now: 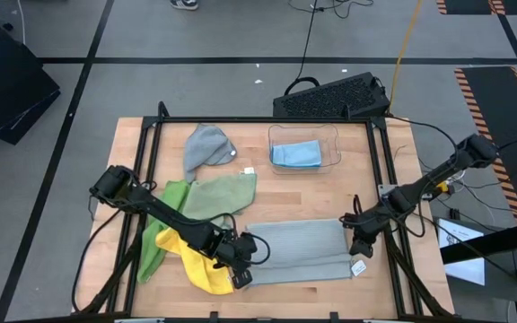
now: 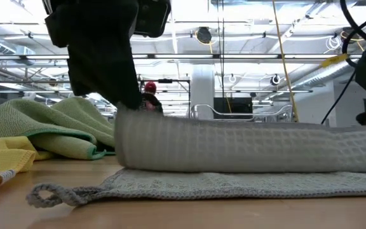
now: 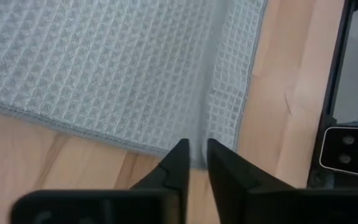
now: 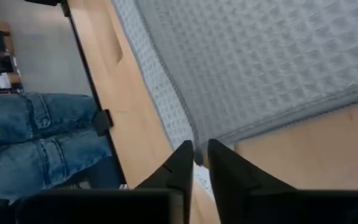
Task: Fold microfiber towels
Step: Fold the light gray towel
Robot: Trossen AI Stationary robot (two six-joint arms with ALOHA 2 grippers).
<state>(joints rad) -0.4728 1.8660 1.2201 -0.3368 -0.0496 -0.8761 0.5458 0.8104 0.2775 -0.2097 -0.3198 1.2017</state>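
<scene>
Both grippers, left [image 3: 193, 163] and right [image 4: 196, 163], barely parted at grey towel [image 1: 302, 248] corners, grip unclear.

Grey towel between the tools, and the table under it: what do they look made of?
The grey towel looks like a soft woven waffle cloth, matte, with a grid of small raised squares and a stitched hem; likely microfiber, though the fibre itself cannot be told. The table looks like light wood with a smooth, faintly satin finish; grain lines and plank seams show.
</scene>
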